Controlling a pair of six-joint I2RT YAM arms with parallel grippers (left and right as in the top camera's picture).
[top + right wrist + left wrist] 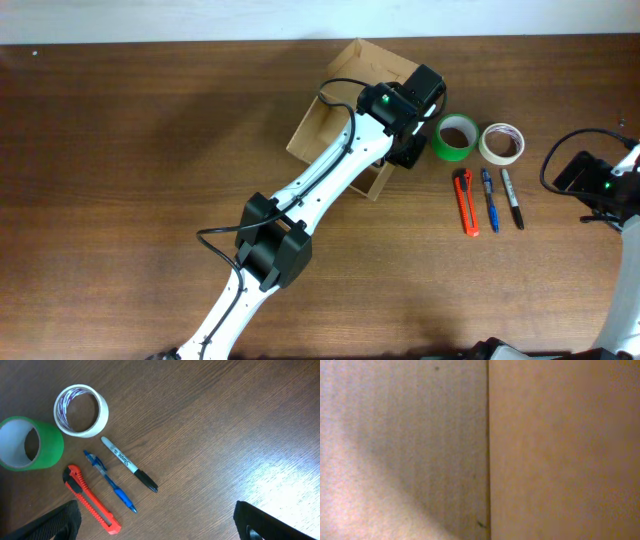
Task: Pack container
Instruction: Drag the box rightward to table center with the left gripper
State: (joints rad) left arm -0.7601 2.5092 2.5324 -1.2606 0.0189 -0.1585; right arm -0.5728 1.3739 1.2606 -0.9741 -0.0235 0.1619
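Your left gripper (410, 152) sits low at the right end of the box (318, 128), by the middle of the surface's (150, 150) far edge; its opening can't be told. Your right gripper (159, 522), near the right edge, hangs wide open and empty. Nothing looks packed yet, so fetching the green tape (457, 137) seems next.

The brown wooden table (130, 150) in front of me carries the open cardboard container (316, 128) near its far edge. Just to its right I see a green tape roll (456, 137) beside a white tape roll (501, 143). Below them, an orange utility knife (466, 202), a blue pen (489, 199) and a black marker (512, 198) lie side by side.
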